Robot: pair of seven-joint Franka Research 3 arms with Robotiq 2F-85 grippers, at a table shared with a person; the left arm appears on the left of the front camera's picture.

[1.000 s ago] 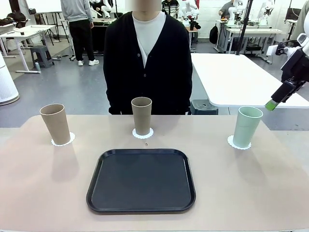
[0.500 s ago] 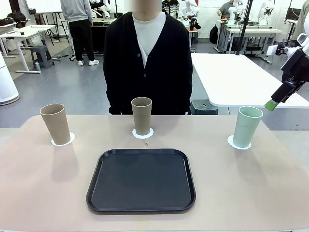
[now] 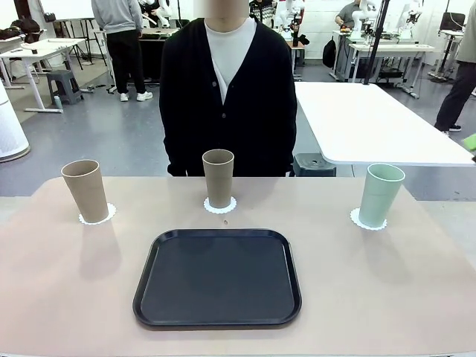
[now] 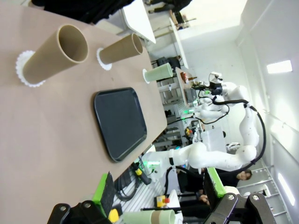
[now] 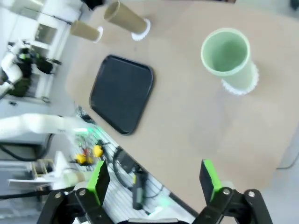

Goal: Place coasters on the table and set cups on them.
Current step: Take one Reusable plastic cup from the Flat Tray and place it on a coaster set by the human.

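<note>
Three matte tapered cups, each on a scalloped white coaster, stand on the table (image 3: 59, 297) beyond the black tray (image 3: 217, 277): tan cup (image 3: 85, 191) far-left, tan cup (image 3: 218, 178) in the middle, mint cup (image 3: 380, 195) far-right. The right gripper (image 5: 154, 179) hovers above, fingers apart, empty; the left gripper (image 4: 159, 191) likewise spread, well clear.

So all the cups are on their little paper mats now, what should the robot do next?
Probably nothing more than keep both arms back. The left tan cup, the middle tan cup and the mint cup each stand upright on a coaster, and the black tray is bare. The right hand is open, holding nothing, well off the mint cup.
</note>
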